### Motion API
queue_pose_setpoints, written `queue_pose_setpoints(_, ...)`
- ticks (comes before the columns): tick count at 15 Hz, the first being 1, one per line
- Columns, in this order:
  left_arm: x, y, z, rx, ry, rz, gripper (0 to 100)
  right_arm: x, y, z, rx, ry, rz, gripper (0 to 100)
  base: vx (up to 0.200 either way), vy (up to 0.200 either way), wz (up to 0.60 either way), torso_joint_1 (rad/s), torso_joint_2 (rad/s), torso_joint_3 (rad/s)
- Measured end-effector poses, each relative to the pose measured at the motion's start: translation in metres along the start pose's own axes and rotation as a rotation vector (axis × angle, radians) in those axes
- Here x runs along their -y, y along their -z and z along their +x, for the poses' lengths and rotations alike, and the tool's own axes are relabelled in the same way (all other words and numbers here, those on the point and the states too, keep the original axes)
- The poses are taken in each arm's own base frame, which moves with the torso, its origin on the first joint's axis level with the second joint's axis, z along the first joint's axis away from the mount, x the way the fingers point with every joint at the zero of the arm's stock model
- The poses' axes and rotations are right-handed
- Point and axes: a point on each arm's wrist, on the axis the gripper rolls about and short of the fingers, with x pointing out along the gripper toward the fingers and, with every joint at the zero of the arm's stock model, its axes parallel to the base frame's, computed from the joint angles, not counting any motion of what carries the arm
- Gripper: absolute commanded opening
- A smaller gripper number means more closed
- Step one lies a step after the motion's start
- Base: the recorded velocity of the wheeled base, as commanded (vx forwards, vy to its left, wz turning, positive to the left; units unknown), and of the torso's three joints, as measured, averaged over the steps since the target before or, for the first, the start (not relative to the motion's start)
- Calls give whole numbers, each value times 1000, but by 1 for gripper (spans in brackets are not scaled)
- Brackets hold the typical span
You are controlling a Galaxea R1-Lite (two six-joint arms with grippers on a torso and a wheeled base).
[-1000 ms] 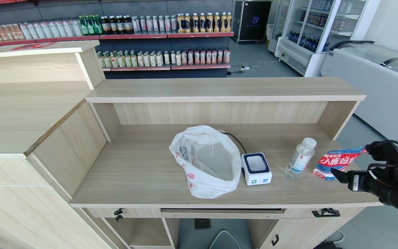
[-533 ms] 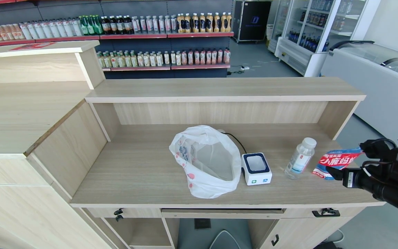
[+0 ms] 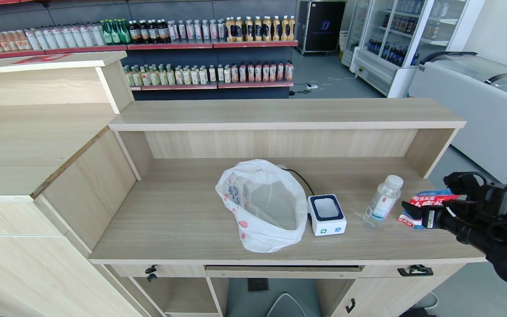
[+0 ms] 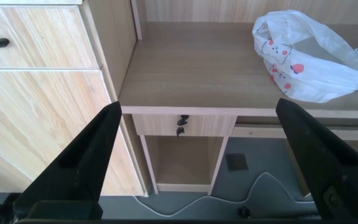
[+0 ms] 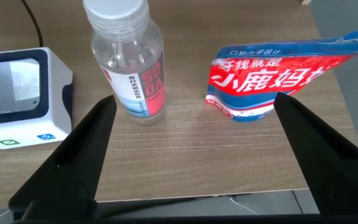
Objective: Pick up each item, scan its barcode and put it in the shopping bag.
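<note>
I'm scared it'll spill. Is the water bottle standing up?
Yes, upright: the water bottle rests on its base, white cap on top.

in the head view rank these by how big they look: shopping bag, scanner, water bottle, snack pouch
1. shopping bag, clearly the largest.
2. scanner and water bottle: they look about alike, so not ranked.
3. snack pouch: looks smallest, but it is partly hidden, so this is unsure.

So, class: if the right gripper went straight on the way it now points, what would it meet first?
Probably the bare counter between the water bottle and the red pouch; the open right gripper frames that gap, though depth is unclear.
</note>
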Motion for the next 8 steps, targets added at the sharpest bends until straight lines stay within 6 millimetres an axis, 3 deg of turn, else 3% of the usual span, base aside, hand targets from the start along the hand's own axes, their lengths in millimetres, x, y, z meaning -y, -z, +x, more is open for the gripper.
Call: queue_pose_setpoints(8,0,0,0,0,-1,0,100,-5,20,31,25,-44,-73,100,0,0,0,0,0,0)
